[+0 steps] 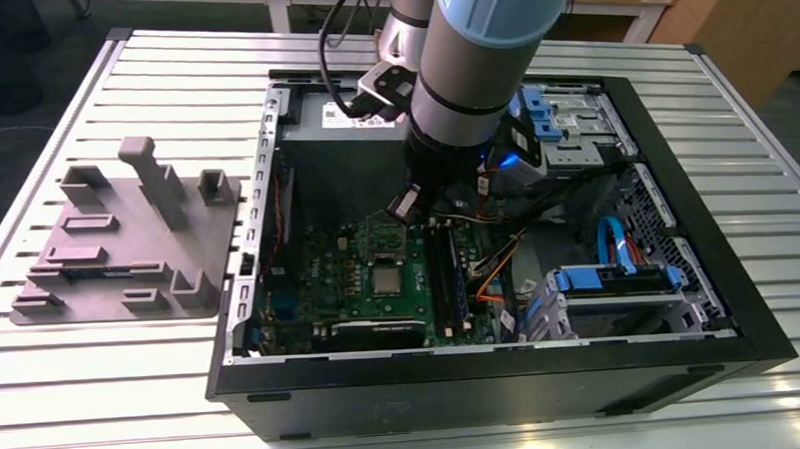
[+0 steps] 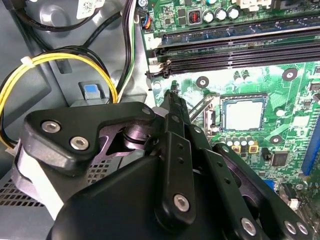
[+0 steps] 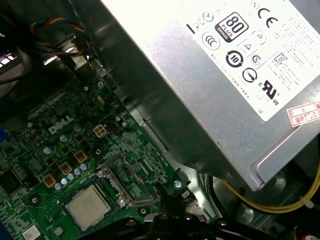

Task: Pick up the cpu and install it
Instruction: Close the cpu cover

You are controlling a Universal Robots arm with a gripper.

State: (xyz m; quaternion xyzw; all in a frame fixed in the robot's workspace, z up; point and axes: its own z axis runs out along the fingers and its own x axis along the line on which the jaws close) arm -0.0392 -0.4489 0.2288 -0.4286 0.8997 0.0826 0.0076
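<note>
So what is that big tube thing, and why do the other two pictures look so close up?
That tube is a robot arm reaching into an open computer case on a metal table. The exterior view comes from a camera off the arm. Both wrist views come from cameras riding on the arm, so they see the green motherboard close up. The black claw hangs over the board. The cpu, a small silvery square, lies in its socket, not in the claw. The grey labelled box is the power supply. A grey tray of holders lies beside the case.
</note>
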